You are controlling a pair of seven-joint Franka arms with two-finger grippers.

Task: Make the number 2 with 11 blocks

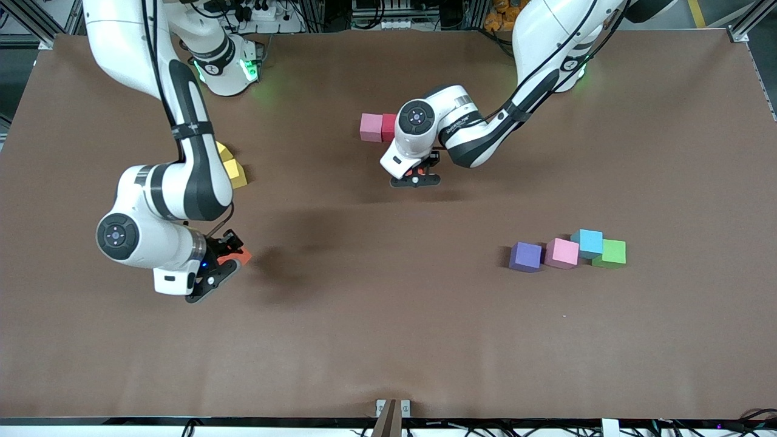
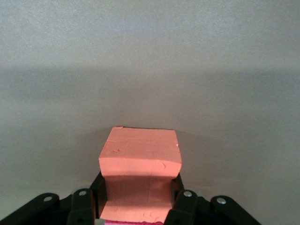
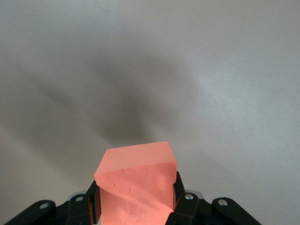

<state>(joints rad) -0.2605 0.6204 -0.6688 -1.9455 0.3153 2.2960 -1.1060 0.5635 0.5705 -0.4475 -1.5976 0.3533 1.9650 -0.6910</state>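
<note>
Left fingers (image 2: 183,206): closed on an orange cube (image 2: 140,159); we see the pads pressed against two of its faces.
Left gripper (image 1: 416,176): over bare worktop, close beside the pink cube (image 1: 371,127) and red cube (image 1: 389,127).
Right fingers (image 3: 186,208): closed on a second orange cube (image 3: 136,180), held tilted.
Right gripper (image 1: 221,264): over the worktop toward the right arm's end, nearer the front camera than the yellow cube (image 1: 233,169).
Digit 2: we judge it barely begun; only the pink and red cubes sit touching in a row. More cubes may lie hidden under the left arm; we cannot tell.
Loose cubes: purple cube (image 1: 525,256), second pink cube (image 1: 562,253), light blue cube (image 1: 587,243) and green cube (image 1: 612,253) clustered toward the left arm's end.
Remaining: we judge most placements are still to do.
Worktop (image 1: 388,340): brown, matte, flat.
Room: cables and frame rails along the edge by the robot bases.
</note>
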